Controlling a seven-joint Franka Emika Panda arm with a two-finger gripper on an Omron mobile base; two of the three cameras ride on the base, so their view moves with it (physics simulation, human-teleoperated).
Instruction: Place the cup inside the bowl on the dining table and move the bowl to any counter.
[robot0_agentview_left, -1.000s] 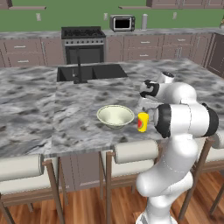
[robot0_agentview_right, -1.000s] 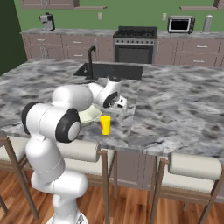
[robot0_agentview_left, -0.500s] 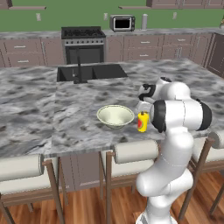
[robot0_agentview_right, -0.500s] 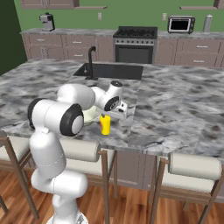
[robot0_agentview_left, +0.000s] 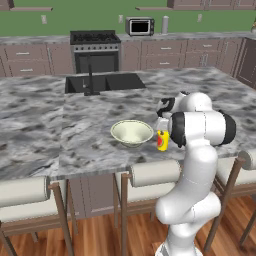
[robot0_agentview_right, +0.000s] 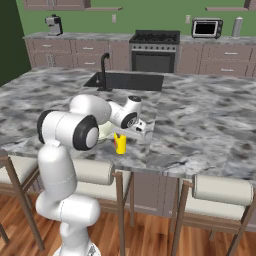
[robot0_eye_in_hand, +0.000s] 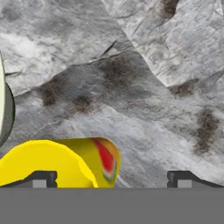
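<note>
Standing on the dining table (robot0_agentview_left: 90, 135): one cup (robot0_agentview_left: 162, 140), one bowl (robot0_agentview_left: 131, 132).

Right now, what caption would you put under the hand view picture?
Open gripper low over the table, the yellow cup by one fingertip, the bowl at the edge.

From behind the arm on its left, we look forward and down across the dining table (robot0_agentview_left: 75, 130), a marbled surface, toward the far counter (robot0_agentview_left: 210, 36). From behind on its right, we face the same way. Both views share the black sink (robot0_agentview_right: 127, 81), the stove (robot0_agentview_left: 95, 50), the bowl (robot0_agentview_left: 132, 132) and the cup (robot0_agentview_right: 120, 143). The hand view sits very close above the surface, with the cup's rim at its lower left.
</note>
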